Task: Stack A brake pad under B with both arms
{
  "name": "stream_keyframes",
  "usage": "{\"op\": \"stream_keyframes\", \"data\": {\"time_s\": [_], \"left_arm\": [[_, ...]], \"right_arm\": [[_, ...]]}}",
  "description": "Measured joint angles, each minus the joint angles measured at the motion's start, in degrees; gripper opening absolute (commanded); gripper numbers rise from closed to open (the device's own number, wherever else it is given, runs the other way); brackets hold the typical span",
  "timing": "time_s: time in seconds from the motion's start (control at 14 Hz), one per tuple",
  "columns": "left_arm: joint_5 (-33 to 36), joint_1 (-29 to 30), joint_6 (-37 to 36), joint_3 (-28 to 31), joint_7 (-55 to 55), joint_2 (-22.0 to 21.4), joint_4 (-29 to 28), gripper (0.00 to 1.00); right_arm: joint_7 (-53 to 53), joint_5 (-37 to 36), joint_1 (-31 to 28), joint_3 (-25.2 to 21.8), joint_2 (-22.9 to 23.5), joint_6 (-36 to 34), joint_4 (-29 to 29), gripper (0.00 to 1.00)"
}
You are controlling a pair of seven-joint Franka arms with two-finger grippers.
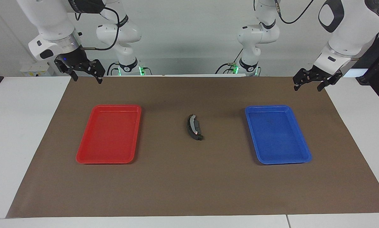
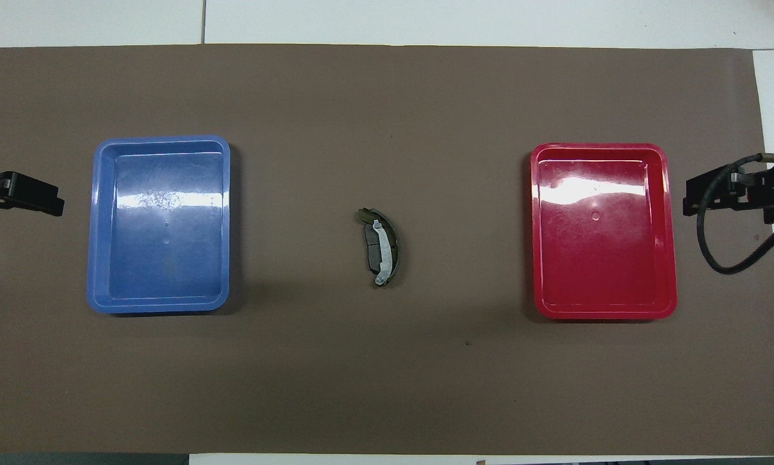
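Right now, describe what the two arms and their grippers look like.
Both arms are glossy white with rounded joints and dark bands at the joints. Each ends in a black two-finger gripper: the right gripper sits below a silver wrist ring, with a small blue light and a looping black cable; the left gripper hangs from a white wrist. Green lights glow at both bases.

Right gripper (image 1: 85, 72) hung raised, fingers spread and pointing down. Left gripper (image 1: 313, 81) hung raised likewise, fingers spread; both grippers held nothing.
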Motion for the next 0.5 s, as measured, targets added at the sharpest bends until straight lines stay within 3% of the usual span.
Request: {"op": "stream_keyframes", "data": {"time_s": [0.5], "left_arm": [[0.0, 0.0, 0.0, 0.0, 0.0, 0.0, 0.0, 1.0]], "right_arm": [[-2.2, -0.3, -0.5, -0.6, 0.0, 0.0, 0.3, 0.99]]}}
